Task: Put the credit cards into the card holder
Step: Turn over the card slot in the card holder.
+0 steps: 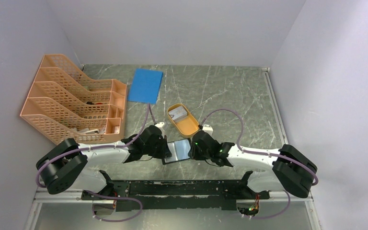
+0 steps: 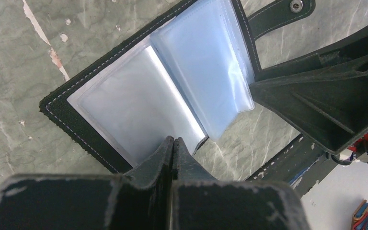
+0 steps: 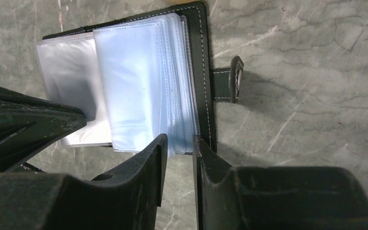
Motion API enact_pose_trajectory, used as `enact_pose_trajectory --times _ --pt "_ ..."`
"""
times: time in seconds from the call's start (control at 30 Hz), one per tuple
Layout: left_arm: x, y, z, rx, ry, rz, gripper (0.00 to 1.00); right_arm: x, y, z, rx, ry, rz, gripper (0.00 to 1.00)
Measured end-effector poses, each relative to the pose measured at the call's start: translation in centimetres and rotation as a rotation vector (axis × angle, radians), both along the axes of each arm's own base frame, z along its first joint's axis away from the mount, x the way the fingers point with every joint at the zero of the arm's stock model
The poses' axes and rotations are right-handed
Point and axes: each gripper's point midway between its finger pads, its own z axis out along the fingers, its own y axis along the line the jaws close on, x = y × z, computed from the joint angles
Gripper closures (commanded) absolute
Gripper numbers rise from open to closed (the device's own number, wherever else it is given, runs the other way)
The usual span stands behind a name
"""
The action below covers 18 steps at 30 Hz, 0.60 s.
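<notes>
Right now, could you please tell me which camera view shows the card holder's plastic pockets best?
The right wrist view: the plastic pockets of the card holder are close up, and the stack's layered edges show separately. The left wrist view shows two open leaves, not the stack. The top view gives only a small shiny patch.

The card holder (image 1: 178,151) lies open on the table (image 1: 230,96), between the left gripper (image 2: 173,141) on its left and the right gripper (image 3: 179,143) on its right. Just behind it sits a dish (image 1: 191,128) with a credit card (image 1: 176,114) in it. A sheet (image 1: 145,85) lies farther back to the left. A file rack (image 1: 72,103) stands at the far left.
</notes>
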Motion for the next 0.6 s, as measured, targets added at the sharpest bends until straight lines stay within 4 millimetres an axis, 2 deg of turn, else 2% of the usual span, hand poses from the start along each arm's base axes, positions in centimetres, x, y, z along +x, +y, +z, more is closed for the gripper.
enact_pose_trajectory --times 0.27,0.6 --pt "-0.1 0.1 -0.2 0.005 0.004 0.001 0.95 0.1 0.7 0.3 0.021 -0.006 0.026 0.59" --pt "-0.1 0.2 -0.2 0.007 0.004 0.001 0.95 0.1 2.2 0.5 -0.002 -0.017 0.083 0.53"
